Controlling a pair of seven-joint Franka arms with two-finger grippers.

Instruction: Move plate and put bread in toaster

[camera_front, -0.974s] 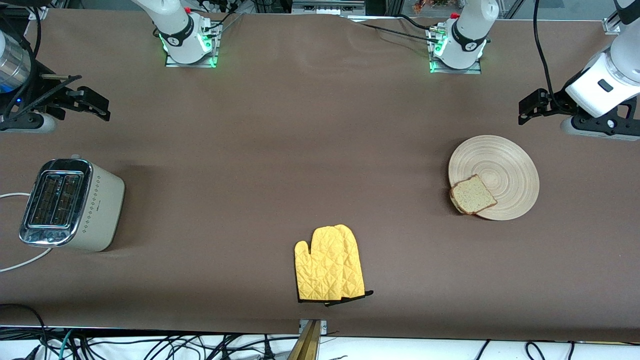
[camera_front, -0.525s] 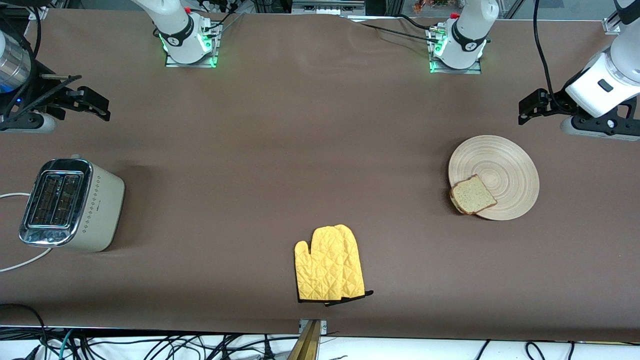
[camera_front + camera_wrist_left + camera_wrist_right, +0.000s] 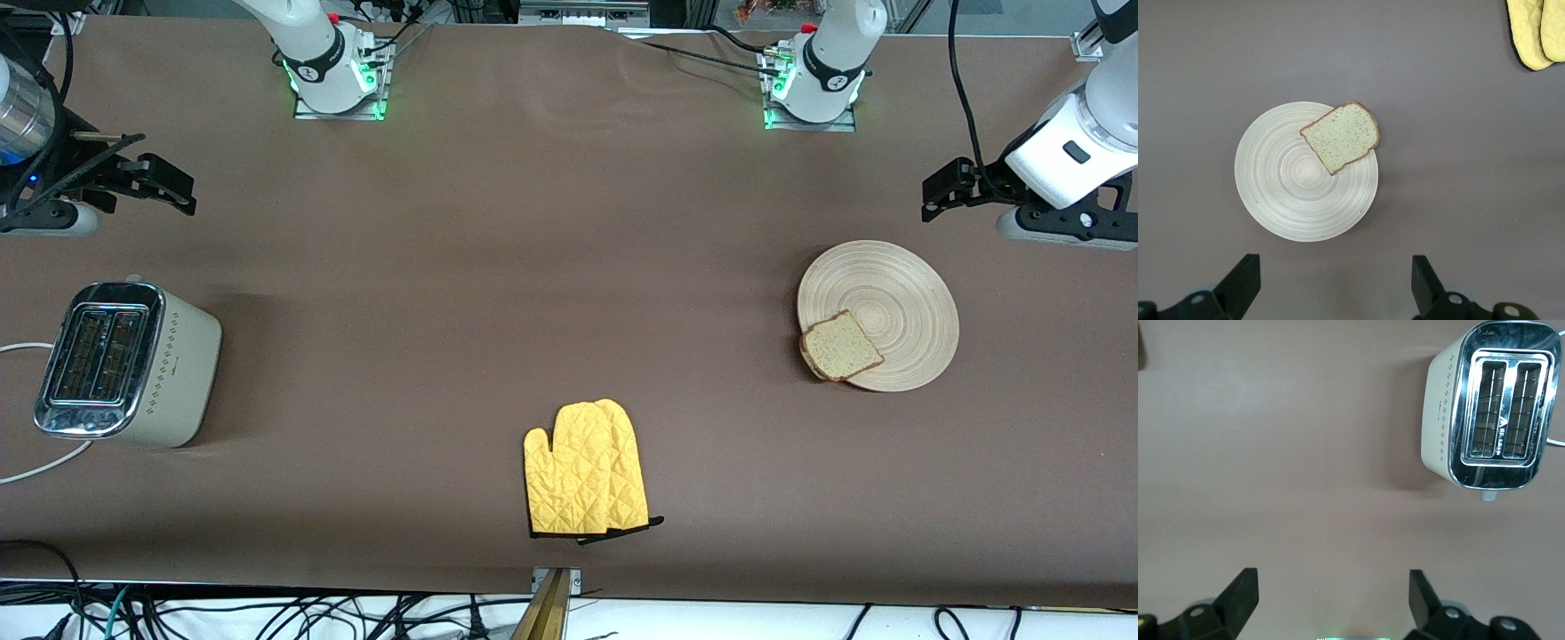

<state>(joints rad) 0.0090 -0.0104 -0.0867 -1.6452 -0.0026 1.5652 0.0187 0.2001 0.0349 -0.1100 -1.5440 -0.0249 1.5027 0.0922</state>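
Bread (image 3: 841, 346) overhanging plate (image 3: 889, 307), yellow mitt (image 3: 584, 469) between it and toaster (image 3: 124, 363), both pincers apart

We log the surface (image 3: 533, 267) as plain matte brown, no pattern. The plate (image 3: 898, 302) is pale wood with concentric ring grooves. The bread (image 3: 840, 345) is light tan, speckled with dark flecks, with a darker brown crust. The toaster (image 3: 169, 373) is cream, with a shiny chrome top, dark slots and a dotted diamond pattern along its side; its cord (image 3: 44, 464) is white. The oven mitt (image 3: 582, 471) is bright yellow, quilted in a diamond grid, with black trim at the cuff. We note both grippers black, left gripper (image 3: 1335, 287) and right gripper (image 3: 1333, 603); the arm bases glow green.
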